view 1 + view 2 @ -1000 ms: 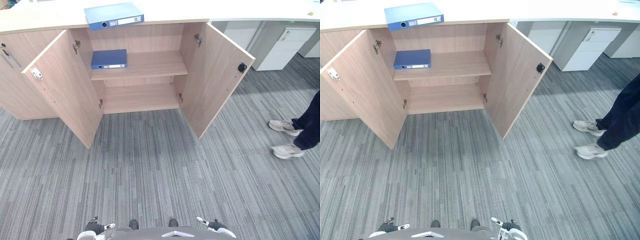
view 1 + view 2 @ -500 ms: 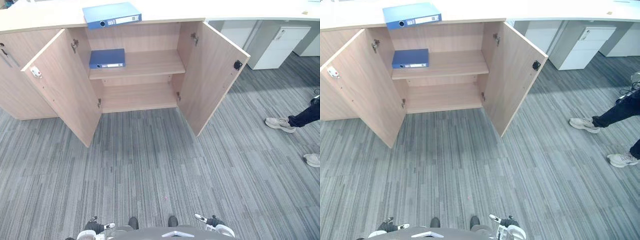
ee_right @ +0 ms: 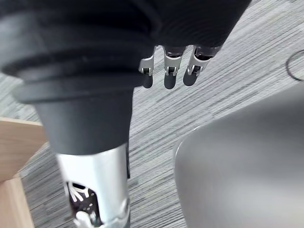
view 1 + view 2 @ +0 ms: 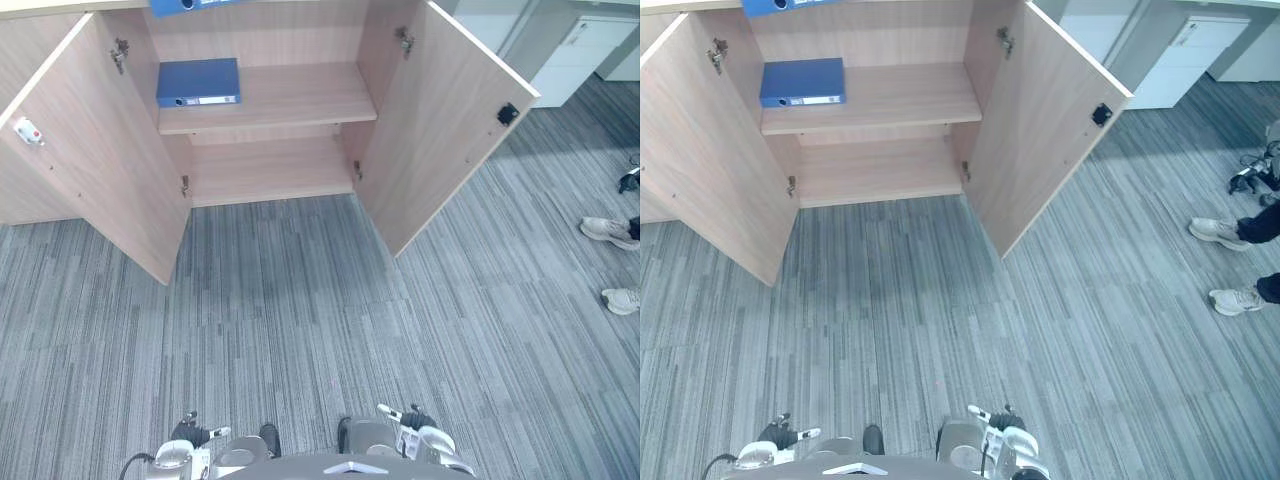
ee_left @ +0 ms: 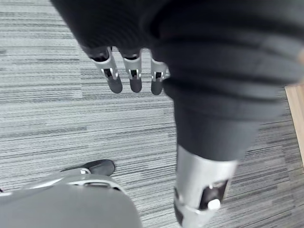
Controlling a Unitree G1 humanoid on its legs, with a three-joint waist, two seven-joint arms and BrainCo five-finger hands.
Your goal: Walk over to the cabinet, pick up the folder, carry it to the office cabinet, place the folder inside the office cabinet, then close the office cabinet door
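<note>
The light-wood office cabinet [image 4: 290, 170] stands at 12 o'clock on the grey striped carpet [image 4: 300, 320], with its left door [image 4: 90, 170] and right door [image 4: 440, 130] swung open. A flat blue folder [image 4: 198, 82] lies at the left end of its upper shelf, and the edge of a blue ring-binder folder [image 4: 188, 4] shows on the cabinet top at 11 o'clock. The left hand [image 5: 135, 78] at 7 o'clock and the right hand [image 3: 171, 73] at 5 o'clock hang over the carpet with fingers straight, holding nothing; a person's pale shoes [image 4: 612, 232] stand at 3 o'clock, well apart from the cabinet.
</note>
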